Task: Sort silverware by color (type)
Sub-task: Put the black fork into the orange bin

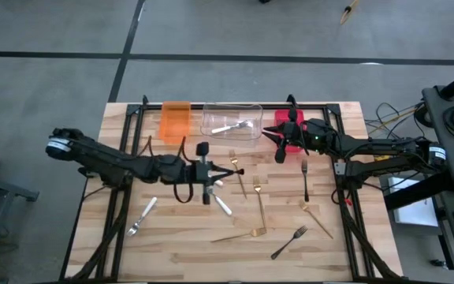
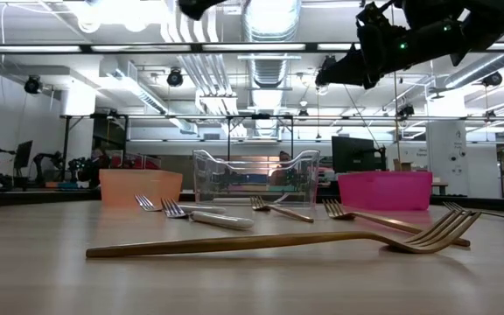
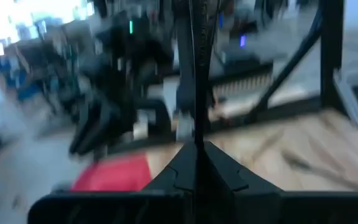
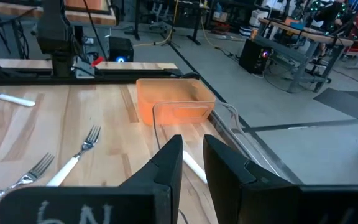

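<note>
My left gripper (image 1: pixel 219 170) hangs above the table's middle, pointing level toward the right edge, shut on a black fork (image 1: pixel 233 170). Past the shut fingertips (image 3: pixel 196 146) the fork shows as a slim dark rod (image 3: pixel 196 74). My right gripper (image 1: pixel 274 143) hovers beside the red bin (image 1: pixel 292 143) at the back, fingers (image 4: pixel 192 162) a little apart with nothing between them. Gold forks (image 1: pixel 259 203), black forks (image 1: pixel 305 180) and white-handled ones (image 1: pixel 143 214) lie flat on the wooden table. A silver piece (image 1: pixel 232 125) lies in the clear bin (image 1: pixel 231 113). My left gripper pinches one end of the black fork (image 3: pixel 196 134) between its two fingers. The fingers come level from the table's left and lie along the fork. The fork sticks out ahead of the fingertips toward the right, lifted clear of the table.
An orange bin (image 1: pixel 175 118) stands left of the clear bin along the far edge. A gold fork (image 2: pixel 278 241) lies close to the near edge. Black frame struts (image 1: pixel 117 205) run along the table's left and right sides.
</note>
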Motion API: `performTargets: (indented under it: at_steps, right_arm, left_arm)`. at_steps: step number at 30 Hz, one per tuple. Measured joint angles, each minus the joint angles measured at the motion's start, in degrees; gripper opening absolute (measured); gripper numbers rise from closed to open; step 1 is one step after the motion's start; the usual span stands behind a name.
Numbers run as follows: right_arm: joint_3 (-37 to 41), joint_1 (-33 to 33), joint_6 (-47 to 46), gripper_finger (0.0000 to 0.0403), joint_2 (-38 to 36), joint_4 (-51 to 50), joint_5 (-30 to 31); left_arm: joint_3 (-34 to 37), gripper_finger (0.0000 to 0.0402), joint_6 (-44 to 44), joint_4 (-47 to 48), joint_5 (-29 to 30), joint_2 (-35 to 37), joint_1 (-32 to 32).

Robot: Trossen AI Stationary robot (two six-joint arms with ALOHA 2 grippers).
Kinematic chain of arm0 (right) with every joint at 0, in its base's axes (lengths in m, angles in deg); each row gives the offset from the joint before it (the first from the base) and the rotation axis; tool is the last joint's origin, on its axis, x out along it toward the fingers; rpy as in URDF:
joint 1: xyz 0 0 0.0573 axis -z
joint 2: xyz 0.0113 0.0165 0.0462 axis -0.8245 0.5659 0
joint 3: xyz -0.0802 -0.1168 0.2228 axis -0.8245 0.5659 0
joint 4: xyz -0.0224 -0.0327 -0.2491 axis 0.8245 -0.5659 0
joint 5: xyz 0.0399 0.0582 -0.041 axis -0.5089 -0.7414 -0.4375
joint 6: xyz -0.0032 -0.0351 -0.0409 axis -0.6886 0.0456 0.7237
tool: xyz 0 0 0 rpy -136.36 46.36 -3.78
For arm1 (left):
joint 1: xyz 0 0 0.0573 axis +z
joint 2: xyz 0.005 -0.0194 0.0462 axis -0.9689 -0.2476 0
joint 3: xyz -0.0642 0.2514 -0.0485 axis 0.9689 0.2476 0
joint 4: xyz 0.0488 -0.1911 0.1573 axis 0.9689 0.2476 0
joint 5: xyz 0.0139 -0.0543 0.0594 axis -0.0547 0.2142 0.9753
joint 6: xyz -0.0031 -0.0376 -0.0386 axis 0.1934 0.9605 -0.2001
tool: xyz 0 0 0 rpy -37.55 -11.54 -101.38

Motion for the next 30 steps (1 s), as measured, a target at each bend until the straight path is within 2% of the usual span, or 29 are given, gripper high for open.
performTargets:
  at_steps: [3, 7, 11, 18, 25, 28, 30]
  right_arm:
    - [0.00, 0.00, 0.00, 0.0057, 0.82, 0.06, -1.74]
    - [0.02, -0.01, 0.74, 0.0057, 3.43, 4.00, -10.69]
    - [-0.01, -0.15, -0.10, 0.0057, 7.27, 11.99, -18.75]
    - [-0.24, -0.15, -4.42, 0.0062, 11.17, 20.26, -26.95]
    - [-0.26, -0.25, -6.29, 0.0122, 10.73, 22.00, -32.43]
    - [-0.26, -0.57, -6.24, 0.0147, 10.91, 24.32, -29.82]
    - [-0.28, -0.59, -6.66, 0.0155, 11.48, 25.61, -24.13]
  left_arm:
    - [0.28, 0.0000, -0.45, -7.50, -3.59, -3.44, 1.40]
    - [0.25, 0.0000, -0.43, -12.60, -7.54, -7.36, 2.10]
    - [0.13, 0.0000, -0.40, -14.11, -7.96, -9.15, 2.30]
    - [0.13, 0.0000, -0.62, -10.28, -3.62, -8.74, 2.89]
    - [0.13, 0.0000, -0.61, -4.98, 4.40, -8.22, 3.63]
    - [0.12, 0.0000, -0.56, -5.25, 10.69, -8.29, 3.86]
    - [-0.02, 0.0000, -0.53, -5.35, 15.75, -8.41, 4.08]
